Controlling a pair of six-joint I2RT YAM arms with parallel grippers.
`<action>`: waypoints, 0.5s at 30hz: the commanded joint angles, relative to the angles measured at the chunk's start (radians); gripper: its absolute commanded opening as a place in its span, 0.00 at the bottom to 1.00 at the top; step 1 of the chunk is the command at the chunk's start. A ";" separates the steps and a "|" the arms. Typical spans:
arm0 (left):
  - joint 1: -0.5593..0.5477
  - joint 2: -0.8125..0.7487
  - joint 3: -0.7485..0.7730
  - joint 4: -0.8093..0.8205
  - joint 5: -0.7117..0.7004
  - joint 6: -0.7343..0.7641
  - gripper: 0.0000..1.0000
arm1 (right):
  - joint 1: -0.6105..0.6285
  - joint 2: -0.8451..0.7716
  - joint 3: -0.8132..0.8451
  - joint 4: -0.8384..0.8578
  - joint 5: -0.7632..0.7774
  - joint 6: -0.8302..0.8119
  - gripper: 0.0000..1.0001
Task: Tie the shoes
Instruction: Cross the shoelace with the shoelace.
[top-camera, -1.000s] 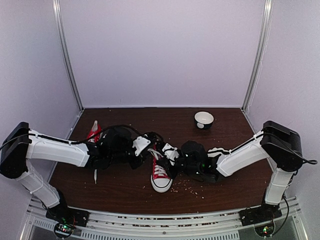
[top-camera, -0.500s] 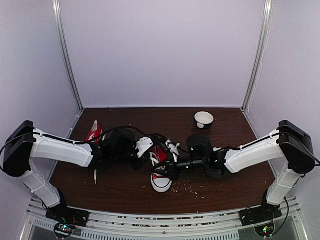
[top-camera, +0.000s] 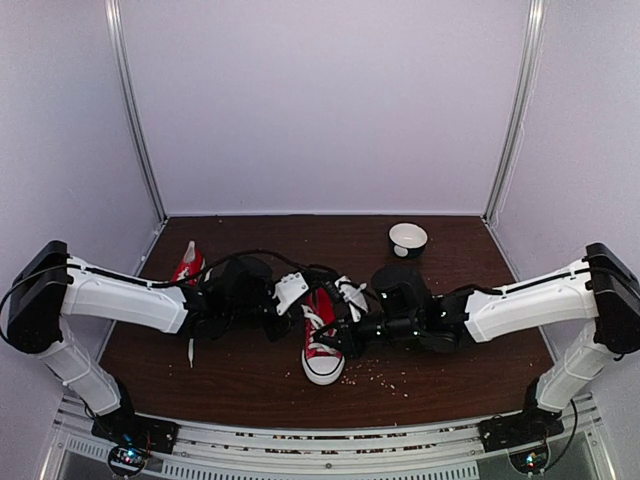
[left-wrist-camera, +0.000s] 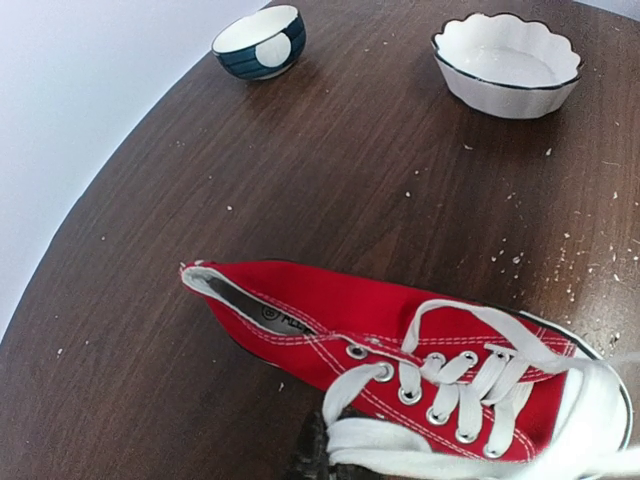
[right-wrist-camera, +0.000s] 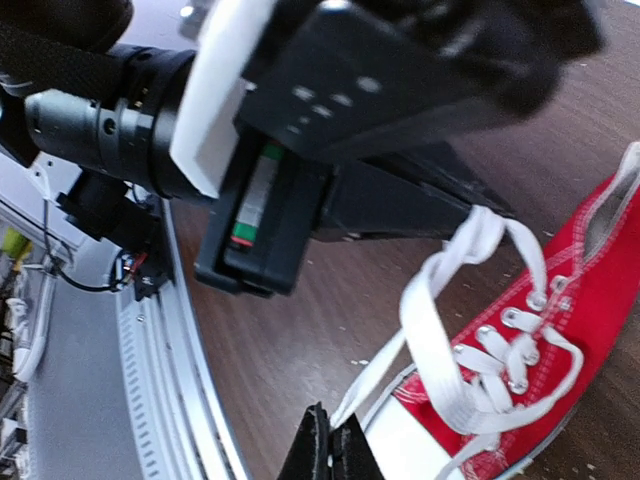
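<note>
We've got the left pincer and right pincer each clamped tight on the red canvas sneaker's white laces.

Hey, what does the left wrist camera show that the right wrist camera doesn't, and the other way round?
Only the left wrist view: two bowls on the table beyond the shoe, a dark blue bowl and a white scalloped bowl. Only the right wrist view: the left gripper close up, shut on one of the white laces, and the metal rail along the table's edge. Both: the red sneaker, its laces, and the crumb-strewn brown table.
</note>
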 joint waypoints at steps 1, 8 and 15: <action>0.014 0.028 0.032 0.025 -0.012 -0.022 0.00 | 0.010 -0.086 -0.009 -0.258 0.234 -0.107 0.00; 0.014 0.050 0.042 0.014 0.000 -0.029 0.00 | 0.008 -0.080 0.011 -0.378 0.314 -0.153 0.19; 0.014 0.066 0.053 0.006 0.010 -0.030 0.00 | -0.009 -0.114 -0.068 -0.321 0.336 -0.190 0.35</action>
